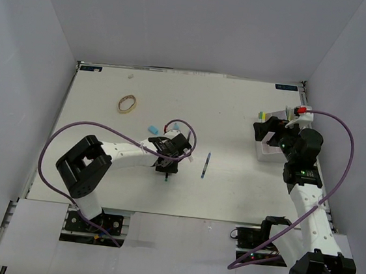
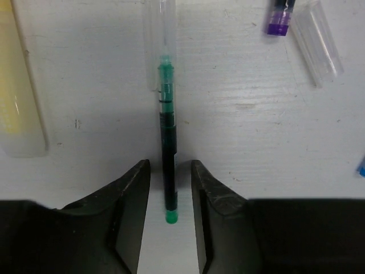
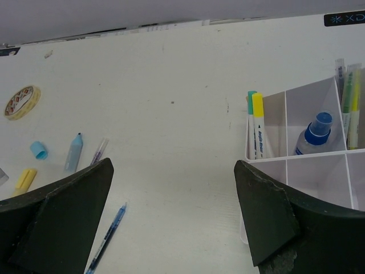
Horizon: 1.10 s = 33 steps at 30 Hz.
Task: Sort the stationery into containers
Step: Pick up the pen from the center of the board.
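A thin black pen with green ends lies on the white table, its near end between the fingers of my left gripper. The jaws stand close on either side of it, with a narrow gap showing on each side. From above, the left gripper sits at mid-table. My right gripper hangs wide open and empty beside the white organizer box, at the right of the table. The box holds a blue bottle and yellow and teal-capped markers.
A blue pen lies between the arms. A tan loop is at the far left, with a light-blue pen cap near it. A yellow tube and a purple-tipped pen lie near the left gripper.
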Each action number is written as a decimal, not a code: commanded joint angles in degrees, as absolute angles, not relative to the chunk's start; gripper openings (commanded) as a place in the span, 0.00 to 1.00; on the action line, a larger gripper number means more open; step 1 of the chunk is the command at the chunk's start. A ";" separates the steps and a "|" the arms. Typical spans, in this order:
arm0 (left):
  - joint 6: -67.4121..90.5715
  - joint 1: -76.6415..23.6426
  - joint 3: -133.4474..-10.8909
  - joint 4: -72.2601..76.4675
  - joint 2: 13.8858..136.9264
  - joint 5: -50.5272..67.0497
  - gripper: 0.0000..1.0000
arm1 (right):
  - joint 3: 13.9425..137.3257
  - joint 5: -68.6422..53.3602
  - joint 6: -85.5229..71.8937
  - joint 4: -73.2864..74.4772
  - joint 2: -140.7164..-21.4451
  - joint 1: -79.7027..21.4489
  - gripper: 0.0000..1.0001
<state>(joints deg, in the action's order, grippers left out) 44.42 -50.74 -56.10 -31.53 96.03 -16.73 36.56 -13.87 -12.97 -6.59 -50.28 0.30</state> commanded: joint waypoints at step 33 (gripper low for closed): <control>4.83 -52.56 -44.56 1.84 62.67 -7.30 0.03 | 59.93 -31.64 -21.71 -14.59 -75.23 -33.48 0.89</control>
<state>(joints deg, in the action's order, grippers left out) 7.42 -52.36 -45.28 -2.48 65.91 -10.70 56.18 -30.52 -19.64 -12.14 -73.76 -31.99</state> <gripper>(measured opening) 0.199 0.891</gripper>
